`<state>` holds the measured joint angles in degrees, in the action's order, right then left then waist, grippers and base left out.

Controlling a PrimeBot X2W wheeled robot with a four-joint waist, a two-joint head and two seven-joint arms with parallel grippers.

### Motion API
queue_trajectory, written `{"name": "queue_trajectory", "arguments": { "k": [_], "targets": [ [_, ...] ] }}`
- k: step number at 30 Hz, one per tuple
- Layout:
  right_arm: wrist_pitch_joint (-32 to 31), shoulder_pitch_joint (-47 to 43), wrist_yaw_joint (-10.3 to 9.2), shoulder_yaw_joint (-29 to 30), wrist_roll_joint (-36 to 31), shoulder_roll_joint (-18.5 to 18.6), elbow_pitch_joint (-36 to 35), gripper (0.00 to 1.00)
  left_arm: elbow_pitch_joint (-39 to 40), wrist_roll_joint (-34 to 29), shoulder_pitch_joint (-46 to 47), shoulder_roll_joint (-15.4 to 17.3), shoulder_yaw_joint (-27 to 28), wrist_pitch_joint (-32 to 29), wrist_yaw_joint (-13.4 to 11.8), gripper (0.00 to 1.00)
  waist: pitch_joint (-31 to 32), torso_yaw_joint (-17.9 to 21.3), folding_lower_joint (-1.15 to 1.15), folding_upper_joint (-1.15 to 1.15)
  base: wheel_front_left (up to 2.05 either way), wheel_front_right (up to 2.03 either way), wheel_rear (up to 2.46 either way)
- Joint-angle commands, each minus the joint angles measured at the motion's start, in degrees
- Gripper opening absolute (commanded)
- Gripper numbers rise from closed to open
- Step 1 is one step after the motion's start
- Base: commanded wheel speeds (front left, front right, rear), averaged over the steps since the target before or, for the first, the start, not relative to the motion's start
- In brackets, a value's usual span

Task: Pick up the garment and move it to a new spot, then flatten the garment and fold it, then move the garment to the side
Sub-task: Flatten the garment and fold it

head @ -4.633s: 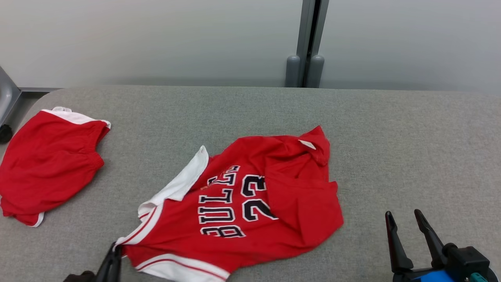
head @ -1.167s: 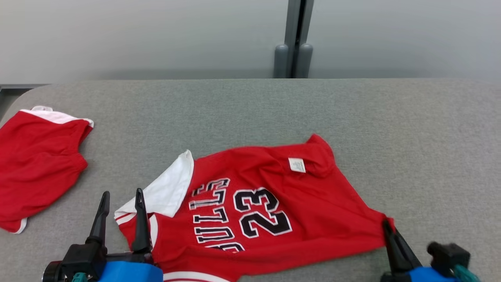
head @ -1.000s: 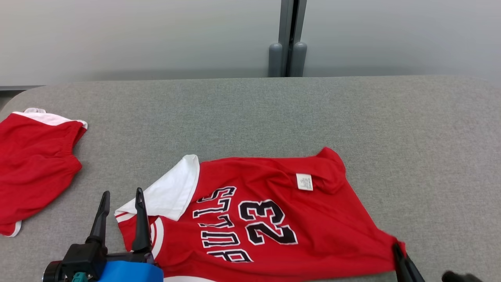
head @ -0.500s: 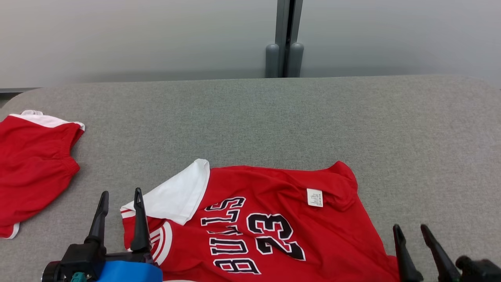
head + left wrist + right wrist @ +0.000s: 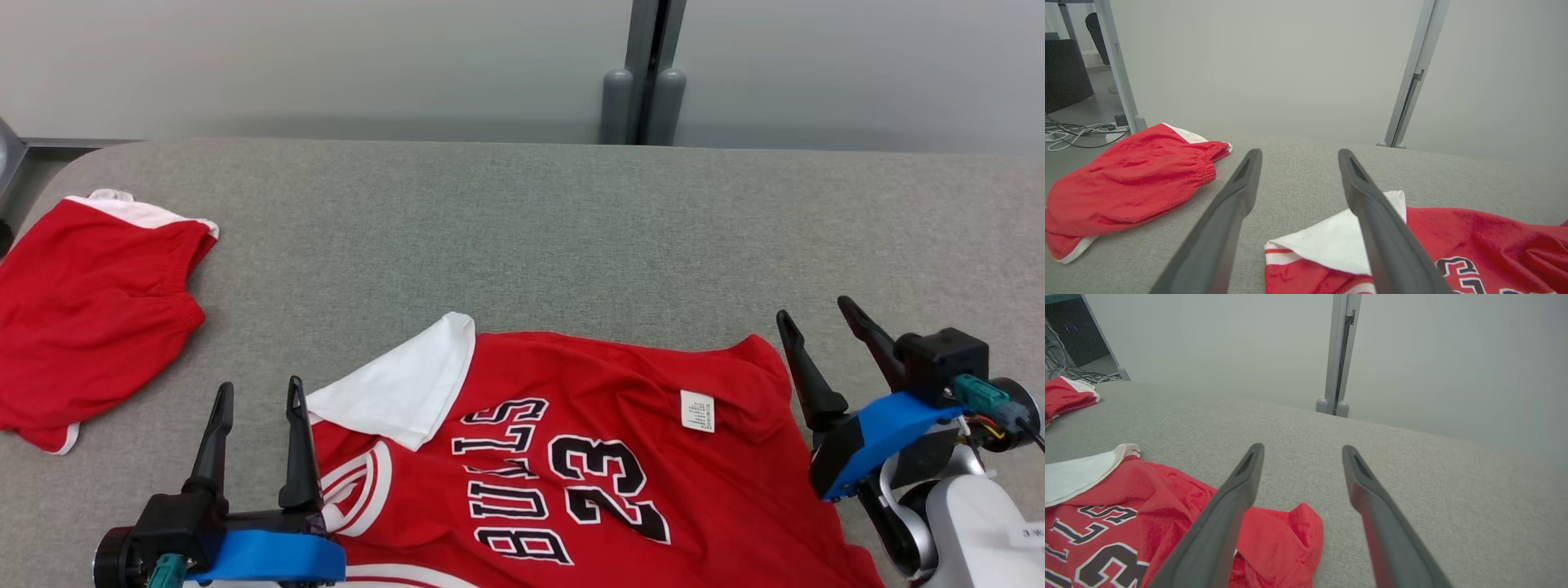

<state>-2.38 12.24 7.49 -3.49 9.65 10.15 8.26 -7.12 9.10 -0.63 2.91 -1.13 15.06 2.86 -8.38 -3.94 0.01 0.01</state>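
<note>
My left pincer (image 5: 260,385) is spread wide and holds nothing. My right pincer (image 5: 813,308) is spread wide and empty too. The red shirt (image 5: 571,433) lies on the grey worktop (image 5: 522,220) between my two pincers. It is not flat yet, I think. The white flap (image 5: 400,392) just beside my left pincer is turned over on top of the red. The corner just beside my right pincer is all bunched up. If I fold it now, those bumps could get shut inside and the fold would come out crooked. If I pinch only the top layer, the shirt could bunch up more when I pull. The red shorts (image 5: 90,318) lie well off past my left pincer. A big swing that way could bump them.
</note>
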Motion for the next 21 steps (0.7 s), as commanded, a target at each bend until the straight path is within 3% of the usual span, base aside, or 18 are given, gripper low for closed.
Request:
{"name": "queue_trajectory", "arguments": {
  "k": [1,16,17,18,19,21],
  "targets": [
    [-1.07,1.5,0.01,-0.03,-0.39,0.63,1.78,1.0,0.18,0.22,1.23,-0.03,-0.48,0.16,-0.35,1.0,-0.62,-0.95,-0.01,-0.01,0.0,0.0,0.0],
    [-6.81,4.15,0.01,-0.59,-0.61,0.91,21.08,1.0,-0.12,1.15,1.92,-0.03,-2.09,0.16,-1.07,1.0,-2.07,-4.77,-0.01,-0.01,0.0,0.0,0.0],
    [-6.95,4.53,0.02,-0.89,-0.02,0.61,21.79,0.77,-0.16,1.19,1.98,-0.04,-2.15,0.16,-1.1,1.0,-2.14,-4.84,-0.01,-0.01,0.0,0.0,0.0],
    [-7.1,4.72,0.02,-1.08,0.47,0.48,22.46,0.08,-0.23,1.23,2.06,-0.03,-2.19,0.16,-1.14,1.0,-2.19,-4.9,-0.01,-0.01,0.0,0.0,0.0],
    [-7.16,5.01,0.02,-1.46,0.81,0.51,23.02,0.0,-0.29,1.26,2.14,-0.03,-2.2,0.16,-1.17,1.0,-2.22,-4.93,-0.01,-0.01,0.0,0.0,0.0],
    [-5.89,6.48,0.01,-1.84,1.67,0.75,23.11,0.0,-0.36,1.28,2.38,-0.03,-2.21,0.16,-1.13,1.0,-2.3,-4.97,-0.01,-0.01,0.0,0.0,0.0]
  ]
}}
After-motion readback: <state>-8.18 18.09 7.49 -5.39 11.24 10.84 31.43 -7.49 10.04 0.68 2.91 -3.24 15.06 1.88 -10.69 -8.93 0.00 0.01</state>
